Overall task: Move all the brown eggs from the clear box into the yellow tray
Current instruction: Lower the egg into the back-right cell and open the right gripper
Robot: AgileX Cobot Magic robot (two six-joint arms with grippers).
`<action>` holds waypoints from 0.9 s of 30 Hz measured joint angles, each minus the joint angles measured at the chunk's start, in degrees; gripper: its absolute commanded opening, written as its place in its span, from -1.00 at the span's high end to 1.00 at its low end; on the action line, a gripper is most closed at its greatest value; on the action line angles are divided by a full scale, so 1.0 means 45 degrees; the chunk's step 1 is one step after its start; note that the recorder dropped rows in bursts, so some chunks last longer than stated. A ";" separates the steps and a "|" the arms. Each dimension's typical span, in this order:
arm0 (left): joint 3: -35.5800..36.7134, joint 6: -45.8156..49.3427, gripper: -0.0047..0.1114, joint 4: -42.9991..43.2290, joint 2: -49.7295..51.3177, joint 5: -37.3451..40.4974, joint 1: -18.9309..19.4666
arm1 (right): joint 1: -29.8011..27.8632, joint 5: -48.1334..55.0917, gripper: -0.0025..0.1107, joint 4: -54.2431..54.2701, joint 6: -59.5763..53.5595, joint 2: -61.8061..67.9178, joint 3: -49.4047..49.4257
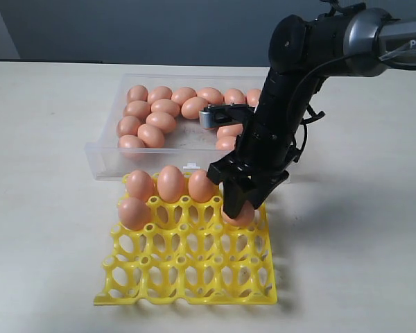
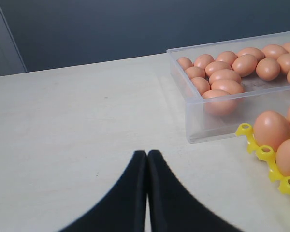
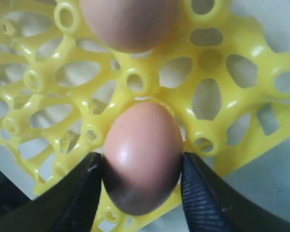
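The right hand (image 1: 240,208) clasps one brown egg (image 3: 142,150), with a cup of the yellow tray (image 1: 187,274) just beneath it. I'd lower it straight, seat it, then open gently. Most of the other brown eggs (image 1: 159,114) lie in the clear box (image 1: 100,156) beyond the hand.

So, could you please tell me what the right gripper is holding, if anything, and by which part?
The right gripper holds one brown egg, pinched across its two long sides, over the yellow tray.

One brown egg (image 3: 142,140) held in the right gripper (image 3: 141,166), over the yellow tray (image 3: 241,104).
Black ribbed pads (image 3: 203,193) touch both sides of the egg, at the tray's edge cups; a second egg (image 3: 128,21) sits in a cup just beyond.
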 measured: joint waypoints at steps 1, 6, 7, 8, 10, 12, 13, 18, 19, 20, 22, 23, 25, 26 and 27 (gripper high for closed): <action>0.0000 0.0000 0.91 0.0000 0.0000 0.0000 0.0000 | 0.0000 0.0000 0.95 0.0000 -0.0029 0.0000 -0.0059; 0.0000 0.0000 0.91 0.0000 0.0000 0.0000 0.0000 | 0.0000 0.0055 0.95 0.0033 -0.0052 0.0000 -0.0580; 0.0000 0.0000 0.91 0.0000 0.0000 0.0000 0.0000 | 0.0000 0.0031 0.95 0.0037 -0.0052 0.0000 -0.0673; 0.0000 0.0000 0.91 0.0000 0.0000 0.0000 0.0000 | 0.0000 0.0030 0.95 0.0100 -0.0052 0.0000 -0.0705; 0.0000 0.0000 0.91 0.0000 0.0000 0.0000 0.0000 | 0.0000 0.0030 0.95 0.0127 -0.0052 0.0000 -0.0739; 0.0000 0.0000 0.91 0.0000 0.0000 0.0000 0.0000 | 0.0000 0.0030 0.95 0.0101 -0.0052 0.0000 -0.0739; 0.0000 0.0000 0.91 0.0000 0.0000 0.0000 0.0000 | 0.0000 0.0030 0.95 0.0101 -0.0052 0.0000 -0.0739; 0.0000 0.0000 0.91 0.0000 0.0000 0.0000 0.0000 | 0.0000 0.0030 0.95 -0.0162 0.0002 0.0000 -0.0739; 0.0000 0.0000 0.91 0.0000 0.0000 0.0000 0.0000 | 0.0000 0.0030 0.95 -0.0316 0.0103 0.0000 -0.0739; 0.0000 0.0000 0.91 0.0000 0.0000 0.0000 0.0000 | 0.0000 0.0030 0.95 -0.0467 0.0164 0.0000 -0.0739; 0.0000 0.0000 0.91 0.0000 0.0000 0.0000 0.0000 | 0.0000 0.0030 0.95 -0.0608 0.0221 0.0000 -0.0739; 0.0000 0.0000 0.91 0.0000 0.0000 0.0000 0.0000 | 0.0000 0.0030 0.95 -0.0637 0.0239 0.0000 -0.0739; 0.0000 0.0000 0.91 0.0000 0.0000 0.0000 0.0000 | 0.0000 0.0030 0.95 -0.0659 0.0251 0.0000 -0.0739; 0.0000 0.0000 0.91 0.0000 0.0000 0.0000 0.0000 | 0.0000 0.0030 0.95 -0.0659 0.0274 0.0000 -0.0739; 0.0000 0.0000 0.91 0.0000 0.0000 0.0000 0.0000 | 0.0000 0.0030 0.95 -0.0659 0.0274 0.0000 -0.0739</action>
